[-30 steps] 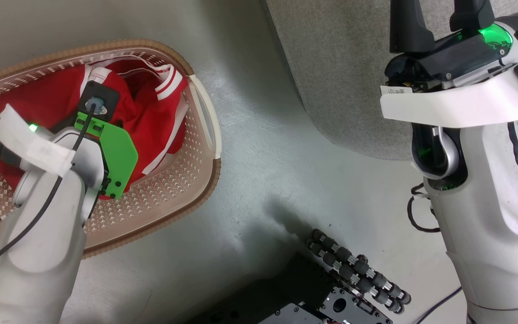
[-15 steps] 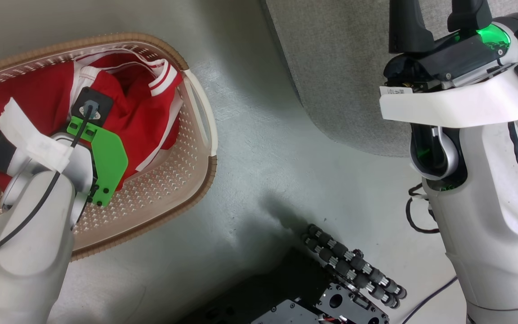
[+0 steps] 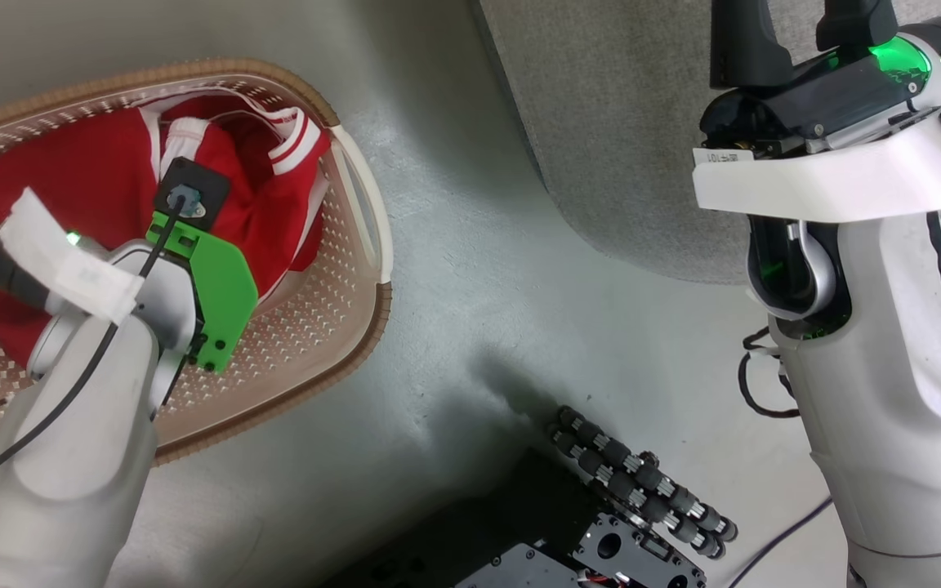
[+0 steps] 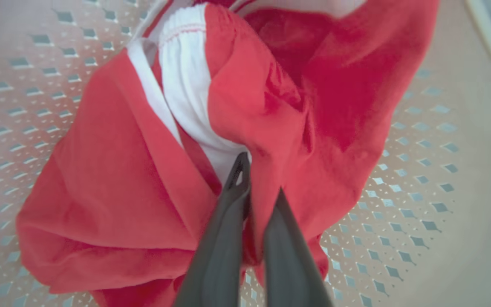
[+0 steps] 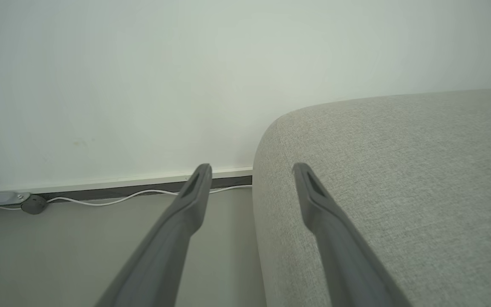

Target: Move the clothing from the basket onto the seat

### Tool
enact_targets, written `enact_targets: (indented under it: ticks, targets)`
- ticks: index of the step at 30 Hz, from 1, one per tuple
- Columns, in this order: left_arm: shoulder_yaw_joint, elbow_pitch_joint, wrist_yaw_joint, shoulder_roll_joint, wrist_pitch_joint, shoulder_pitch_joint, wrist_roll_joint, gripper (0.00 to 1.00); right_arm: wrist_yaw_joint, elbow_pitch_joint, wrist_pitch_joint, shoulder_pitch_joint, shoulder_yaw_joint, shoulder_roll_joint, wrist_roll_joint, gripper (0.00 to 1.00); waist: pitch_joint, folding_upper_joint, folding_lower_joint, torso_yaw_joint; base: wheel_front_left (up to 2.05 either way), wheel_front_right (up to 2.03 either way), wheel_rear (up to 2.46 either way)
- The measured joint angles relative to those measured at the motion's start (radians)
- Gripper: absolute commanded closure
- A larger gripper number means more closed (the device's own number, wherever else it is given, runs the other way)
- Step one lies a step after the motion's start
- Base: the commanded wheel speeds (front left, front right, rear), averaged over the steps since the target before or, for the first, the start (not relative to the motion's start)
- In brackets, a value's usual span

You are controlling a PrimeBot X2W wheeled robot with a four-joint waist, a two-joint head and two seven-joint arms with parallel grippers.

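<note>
Inside the basket (image 3: pixel 311 327), red clothing (image 3: pixel 86 184)

Red clothing (image 3: pixel 70 180) with white stripes and trim lies crumpled in the oval cream basket (image 3: pixel 307 327), a fold nipped between the left fingers (image 4: pixel 224 221). The brown-rimmed, perforated basket stands on the floor near the grey woven seat (image 3: pixel 626 122), apart from it.

In the left wrist view, the fold of clothing (image 4: pixel 113 183) pinched in the left gripper (image 4: pixel 259 181) hid where its pads met. In the head view, my left arm (image 3: pixel 70 425) covered those fingers. The basket (image 3: pixel 360 318) ran off the edge at 9 o'clock. The right gripper (image 3: pixel 801 37) had its fingertips cut off at 1 o'clock. Its wrist label (image 3: pixel 722 156) was too small for me to read.
</note>
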Motion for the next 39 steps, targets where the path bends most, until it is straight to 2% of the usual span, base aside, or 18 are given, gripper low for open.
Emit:
enact_targets:
  ticks: [5, 11, 21, 30, 39]
  targets:
    - [0.041, -0.045, 0.001, -0.045, -0.102, 0.000, -0.037, 1.00, 0.001, 0.024, 0.000, 0.000, -0.019, 0.001, -0.016, 0.00, -0.028, 0.0000, 0.0000, 0.011, 0.00, 0.00, 0.00]
    - [0.095, -0.091, 0.026, -0.086, -0.207, 0.021, -0.098, 1.00, 0.003, 0.052, 0.000, 0.027, -0.071, 0.001, -0.067, 0.00, -0.084, 0.0000, 0.0000, 0.041, 0.00, 0.00, 0.00]
    - [0.161, -0.177, 0.044, -0.151, -0.380, 0.105, -0.199, 1.00, 0.023, 0.059, 0.000, 0.079, -0.185, 0.000, -0.129, 0.00, -0.199, 0.0000, 0.0000, 0.130, 0.00, 0.00, 0.00]
    - [0.177, -0.229, 0.044, -0.176, -0.483, 0.168, -0.258, 1.00, 0.071, 0.059, 0.000, 0.123, -0.216, -0.016, -0.171, 0.00, -0.315, 0.0000, 0.0000, 0.227, 0.00, 0.00, 0.00]
    - [0.143, -0.271, 0.033, -0.188, -0.515, 0.176, -0.274, 1.00, 0.124, 0.105, 0.000, 0.194, -0.150, -0.044, -0.186, 0.00, -0.430, 0.0000, 0.0000, 0.306, 0.00, 0.00, 0.00]
